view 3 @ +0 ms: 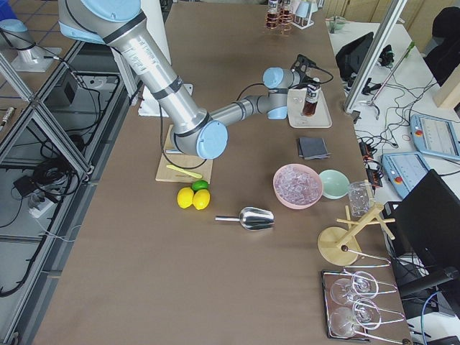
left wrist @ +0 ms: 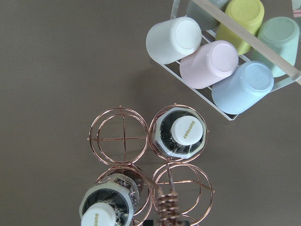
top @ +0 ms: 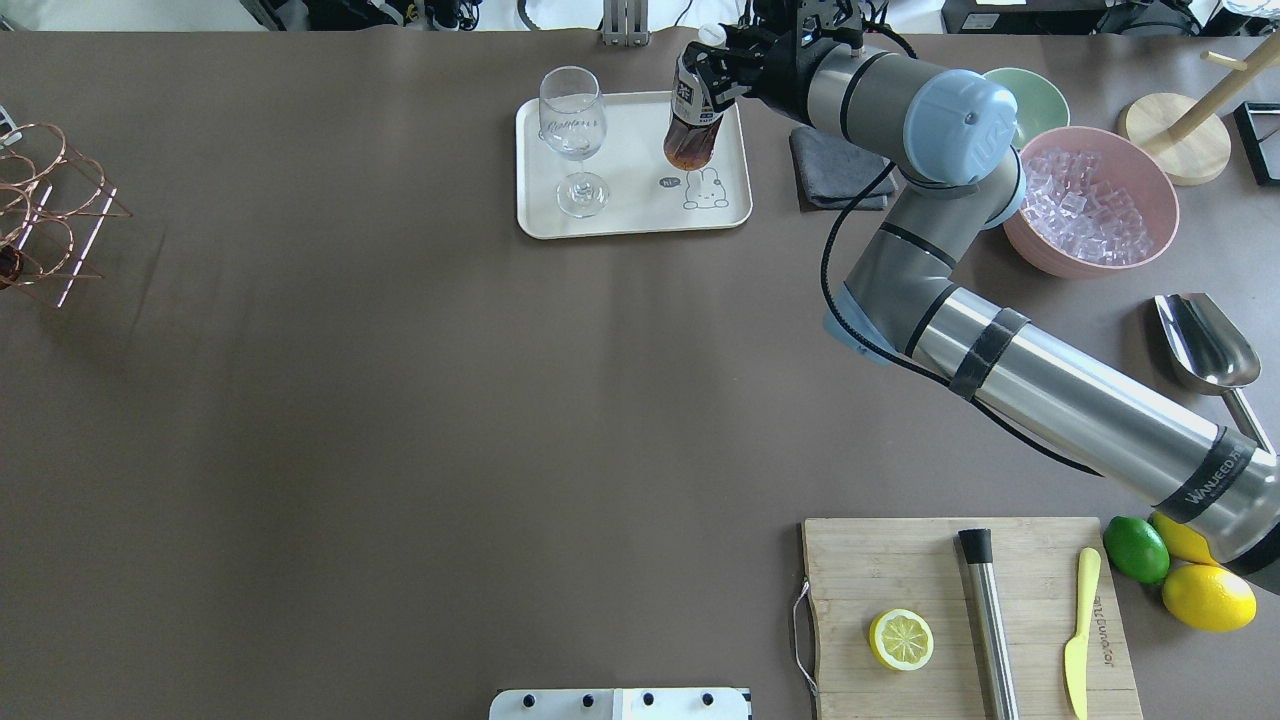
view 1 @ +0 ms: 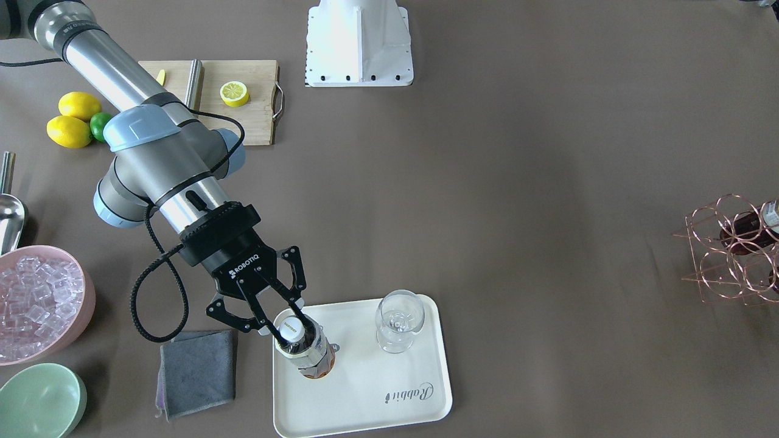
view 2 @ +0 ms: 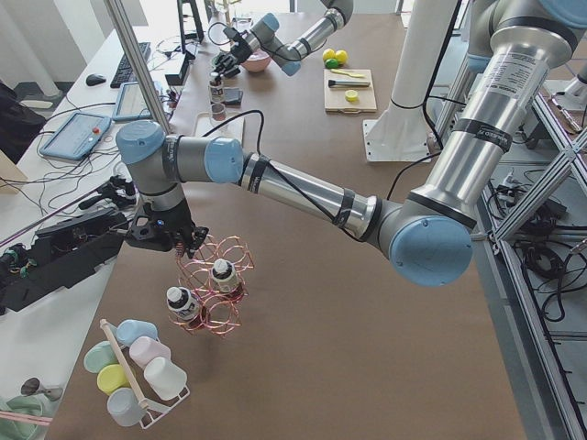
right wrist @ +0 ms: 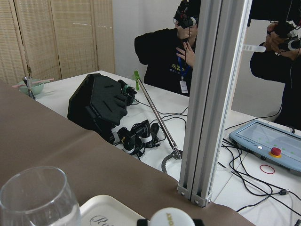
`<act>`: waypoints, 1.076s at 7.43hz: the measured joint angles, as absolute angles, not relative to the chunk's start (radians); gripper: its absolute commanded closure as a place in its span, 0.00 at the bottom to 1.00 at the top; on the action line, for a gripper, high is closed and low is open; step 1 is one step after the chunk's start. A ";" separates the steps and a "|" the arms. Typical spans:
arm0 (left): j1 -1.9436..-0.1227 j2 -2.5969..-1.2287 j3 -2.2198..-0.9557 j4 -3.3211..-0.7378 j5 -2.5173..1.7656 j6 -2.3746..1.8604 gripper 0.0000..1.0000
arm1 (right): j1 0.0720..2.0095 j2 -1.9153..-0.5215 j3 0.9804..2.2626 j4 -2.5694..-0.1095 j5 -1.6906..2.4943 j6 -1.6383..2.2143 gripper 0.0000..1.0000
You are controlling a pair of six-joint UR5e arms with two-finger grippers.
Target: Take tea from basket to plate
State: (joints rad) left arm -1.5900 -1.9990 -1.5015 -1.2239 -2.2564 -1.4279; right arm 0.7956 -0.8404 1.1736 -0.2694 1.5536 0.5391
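Currently, my right gripper (view 1: 292,331) is pinching the tea (view 1: 307,356) at its neck, just under the white cap, with a jaw pressed to either side. The bottle is over the plate (view 1: 377,389), at the end nearest the grey cloth (view 1: 198,371). I cannot tell whether its base is seated on the plate or just above it. It reads as slightly leaning in the overhead view, though that may be the camera's angle. The glass (view 1: 398,319) stands on the same plate, near the bottle but apart from it.

Recommendation: bring the bottle plumb, lower it until the base bears flat, then spread the jaws and lift straight up, away from the glass.

My left gripper (view 2: 170,240) hangs over the basket (left wrist: 123,138), which holds two more bottles (left wrist: 182,136). Its jaws stand nearly closed.
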 measured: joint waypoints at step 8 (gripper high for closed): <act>-1.528 -2.140 -1.339 -1.375 -2.175 -1.626 1.00 | 0.734 -0.856 1.161 -0.230 1.484 0.540 1.00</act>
